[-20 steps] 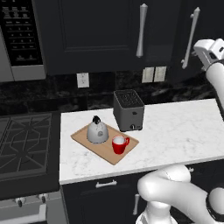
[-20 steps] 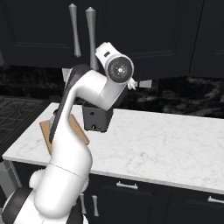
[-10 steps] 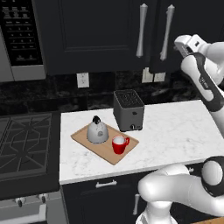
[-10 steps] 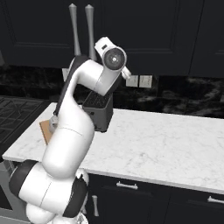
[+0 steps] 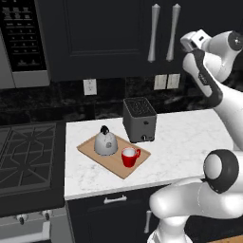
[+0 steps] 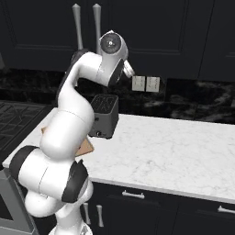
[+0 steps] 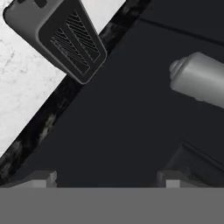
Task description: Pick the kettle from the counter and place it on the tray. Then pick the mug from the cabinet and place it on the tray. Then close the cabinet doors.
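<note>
The kettle point(image 5: 105, 142) and the red mug point(image 5: 128, 156) are seen standing on the wooden tray point(image 5: 114, 155), the mug just beside the kettle, toward the front edge of the counter point(image 5: 185, 142). The tray is laid flat on the white marble counter, near its left end, beside the black stove top point(image 5: 28, 156). A black toaster point(image 5: 139, 119) is placed just behind the tray, near the dark backsplash. Both cabinet doors point(image 5: 114, 33) are shut, and their two silver bar handles point(image 5: 163, 32) are set side by side. The arm is raised high at the right of the left base view, with the pincer point(image 5: 188, 44) held near the right-hand handle. In the hand view the two finger tips point(image 7: 42, 178) are shown well apart with nothing between them, so the pincer is spread. In that view a dark door panel is faced, the rounded end of a silver handle point(image 7: 199, 78) is seen at the upper right, and the toaster point(image 7: 57, 37) is seen at the upper left
</note>
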